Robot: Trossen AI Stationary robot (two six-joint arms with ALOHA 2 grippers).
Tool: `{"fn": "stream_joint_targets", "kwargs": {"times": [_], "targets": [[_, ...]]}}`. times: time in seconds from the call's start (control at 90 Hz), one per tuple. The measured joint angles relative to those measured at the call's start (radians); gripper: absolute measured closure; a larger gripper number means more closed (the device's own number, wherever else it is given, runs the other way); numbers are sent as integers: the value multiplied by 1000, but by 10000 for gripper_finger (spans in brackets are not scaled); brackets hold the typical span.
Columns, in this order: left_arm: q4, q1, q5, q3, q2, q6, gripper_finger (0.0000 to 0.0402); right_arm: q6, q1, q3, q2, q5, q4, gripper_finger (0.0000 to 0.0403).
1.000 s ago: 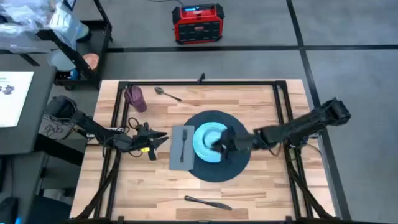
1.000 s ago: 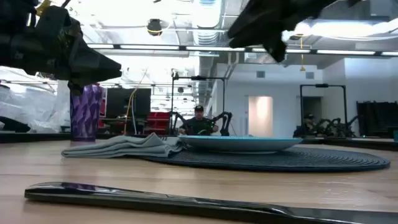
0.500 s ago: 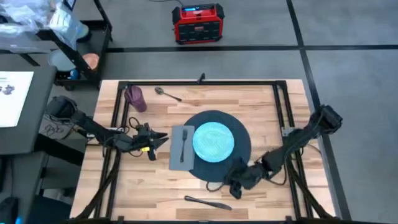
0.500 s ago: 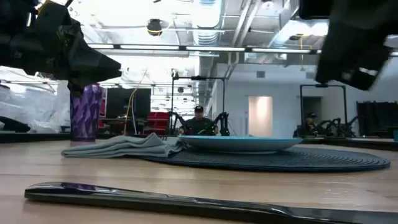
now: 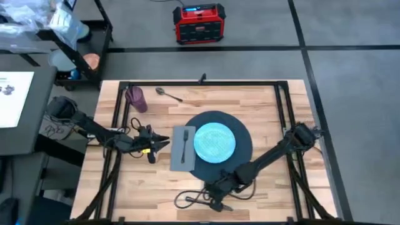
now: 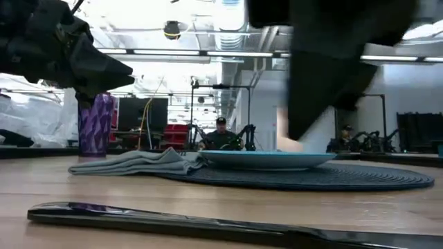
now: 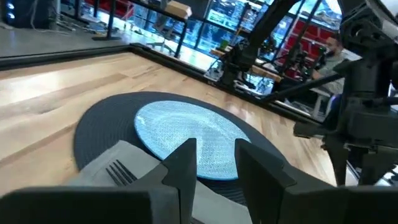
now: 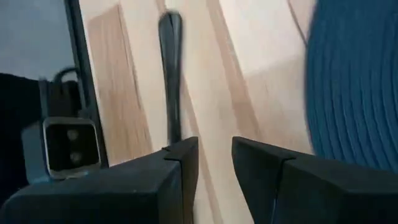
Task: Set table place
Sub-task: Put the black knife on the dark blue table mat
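Note:
The round dark mat [image 5: 240, 153] lies mid-table with a light blue plate [image 5: 214, 141] on it. A grey napkin [image 5: 177, 156] with a fork [image 5: 184, 145] lies against the mat's left side. A dark knife [image 6: 173, 221] lies flat near the table's front edge. My right gripper [image 5: 212, 199] hovers open just above the knife [image 8: 171, 74], which runs on ahead of its fingers. My left gripper [image 5: 157, 142] waits open, left of the napkin, pointing toward the plate [image 7: 186, 127].
A purple cup [image 5: 135, 98] and a spoon [image 5: 167, 94] sit at the far left of the table. The black rail frame [image 5: 284, 112] runs along the edges, and the front rail shows close in the right wrist view [image 8: 74, 68]. Bare wood lies right of the mat.
My right gripper has swung from above the plate toward the table's near edge and leftward. It has come down to just over the knife, leaving the plate uncovered. Plate, mat, napkin and knife have stayed in place.

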Motion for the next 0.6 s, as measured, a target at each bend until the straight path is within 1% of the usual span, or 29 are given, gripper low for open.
{"fn": "stream_joint_targets", "kwargs": {"times": [0.122, 0.378, 0.5, 0.6], "targets": [[-5, 0, 24, 0, 0, 0, 309, -5, -1, 118, 62, -9, -68, 317], [-27, 0, 55, 0, 0, -26, 309, -18, 10, 385, 215, -58, -295, 317], [-33, 0, 85, 0, 0, -47, 309, -38, 23, 496, 287, -61, -377, 317], [-38, -4, 107, 0, 0, -56, 309, -45, 32, 563, 336, -64, -478, 317]]}}
